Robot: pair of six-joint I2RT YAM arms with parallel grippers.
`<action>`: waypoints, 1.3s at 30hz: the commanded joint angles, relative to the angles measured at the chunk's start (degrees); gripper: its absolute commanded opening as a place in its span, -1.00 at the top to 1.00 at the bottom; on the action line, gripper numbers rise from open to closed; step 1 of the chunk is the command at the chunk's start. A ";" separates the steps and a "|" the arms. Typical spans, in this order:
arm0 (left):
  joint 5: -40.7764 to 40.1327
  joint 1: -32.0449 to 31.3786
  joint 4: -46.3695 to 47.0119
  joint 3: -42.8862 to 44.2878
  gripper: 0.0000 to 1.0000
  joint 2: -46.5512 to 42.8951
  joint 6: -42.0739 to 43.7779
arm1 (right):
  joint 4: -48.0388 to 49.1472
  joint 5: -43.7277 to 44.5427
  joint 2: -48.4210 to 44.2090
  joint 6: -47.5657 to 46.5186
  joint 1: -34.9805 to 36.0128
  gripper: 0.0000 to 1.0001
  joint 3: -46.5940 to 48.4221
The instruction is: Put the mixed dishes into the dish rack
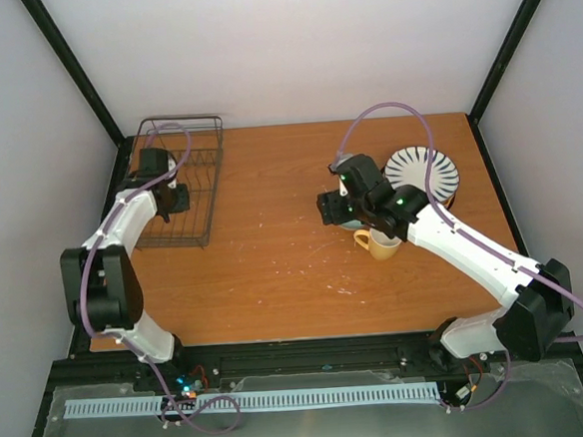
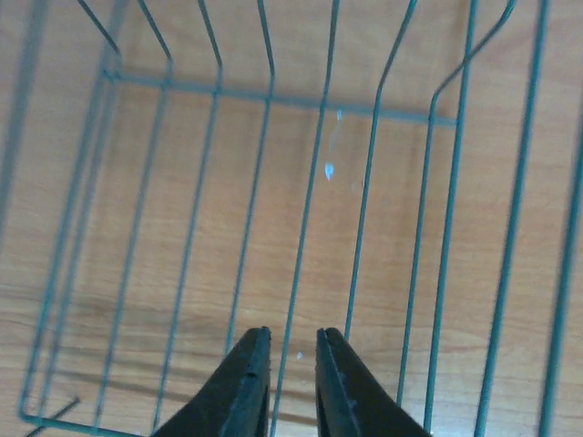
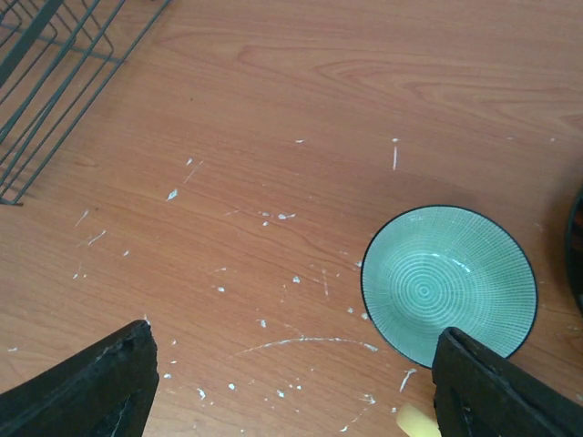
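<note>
**Operator:** Item one, the dish rack – where?

**Spotter:** The dish rack (image 1: 181, 178) is at the far left of the table (image 1: 276, 280). Your left gripper (image 2: 287, 339) hangs over it. The fingers are drawn almost together with a slim gap and nothing is held. The left wrist view shows only the rack's wires with bare wood under them.

**Operator:** Item two, the dishes?

**Spotter:** They are grouped at the right, well apart from the rack. Your right wrist view shows the blue-green bowl (image 3: 446, 284) upright on the wood, ringed inside and dark at the rim. The top view mostly hides it under the arm. The top view alone shows the whole yellow mug (image 1: 377, 242) and, behind it, the black-striped white plate (image 1: 424, 174). The wrist view catches only a yellow sliver.

**Operator:** Right gripper?

**Spotter:** Your right gripper (image 3: 296, 330) has its fingers spread wide and empty above the table, with the bowl just beyond the tip of the right-hand finger.

**Operator:** Labels, writing?

**Spotter:** None I can read – only white flecks (image 3: 273, 217) on the wood.
</note>
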 commanded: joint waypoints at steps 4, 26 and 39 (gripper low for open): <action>6.40 0.19 -4.52 1.95 0.77 6.34 -1.41 | 1.80 -1.49 -0.32 -0.31 0.08 -0.62 1.47; 20.00 -4.53 6.20 -8.17 0.89 5.59 -4.57 | 4.94 -3.51 2.21 -0.63 0.08 -0.64 8.12; 24.36 -6.67 9.80 -14.75 0.95 1.29 -7.21 | 4.93 -3.36 5.38 -1.58 0.08 -0.66 10.46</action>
